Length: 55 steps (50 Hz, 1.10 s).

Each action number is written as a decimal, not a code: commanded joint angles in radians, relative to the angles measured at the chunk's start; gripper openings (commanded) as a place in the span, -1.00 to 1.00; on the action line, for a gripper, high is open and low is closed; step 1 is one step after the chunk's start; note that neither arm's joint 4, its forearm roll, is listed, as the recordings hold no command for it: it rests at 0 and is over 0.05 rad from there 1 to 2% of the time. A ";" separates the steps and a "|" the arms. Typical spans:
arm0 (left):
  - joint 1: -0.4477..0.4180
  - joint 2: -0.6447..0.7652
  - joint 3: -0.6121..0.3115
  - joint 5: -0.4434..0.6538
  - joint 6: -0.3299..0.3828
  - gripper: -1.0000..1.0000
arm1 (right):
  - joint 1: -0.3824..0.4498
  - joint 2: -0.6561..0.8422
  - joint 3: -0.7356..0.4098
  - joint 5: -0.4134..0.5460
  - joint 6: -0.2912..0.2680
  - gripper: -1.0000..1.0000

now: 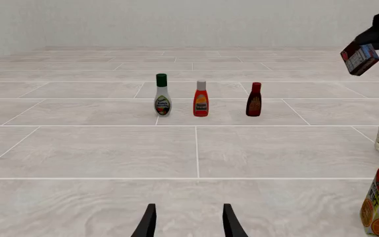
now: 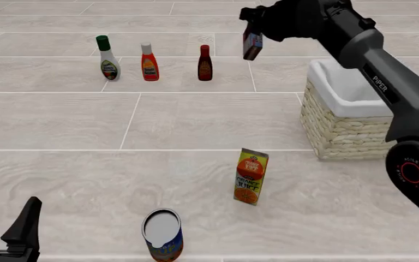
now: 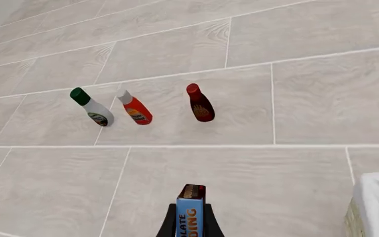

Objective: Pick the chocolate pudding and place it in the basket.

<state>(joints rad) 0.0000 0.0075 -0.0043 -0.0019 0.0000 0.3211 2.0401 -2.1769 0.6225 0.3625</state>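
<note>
Here, the chocolate pudding (image 2: pixel 252 45) is clamped in the right gripper (image 2: pixel 255 33), lifted above the worktop (image 2: pixel 195 125) at ten o'clock of the basket (image 2: pixel 344 128). The left gripper (image 2: pixel 6 226) is spread wide, holding nothing.

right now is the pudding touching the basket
Apart. The front view shows the pudding held in the right gripper, up in the air left of the basket, floor showing between them.

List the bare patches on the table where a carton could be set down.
Bare: the wide stretch between the three bottles and the juice carton; also left of the can, ahead of the left claw. Crowded: around the basket, under the right claw.
</note>
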 commanded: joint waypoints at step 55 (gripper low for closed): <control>0.000 0.000 0.000 0.000 0.000 1.00 | -0.258 -0.309 0.266 -0.080 -0.031 -1.00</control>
<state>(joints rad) 0.0000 0.0075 -0.0043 -0.0019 0.0000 0.1037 1.7619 -1.9443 0.5565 0.3088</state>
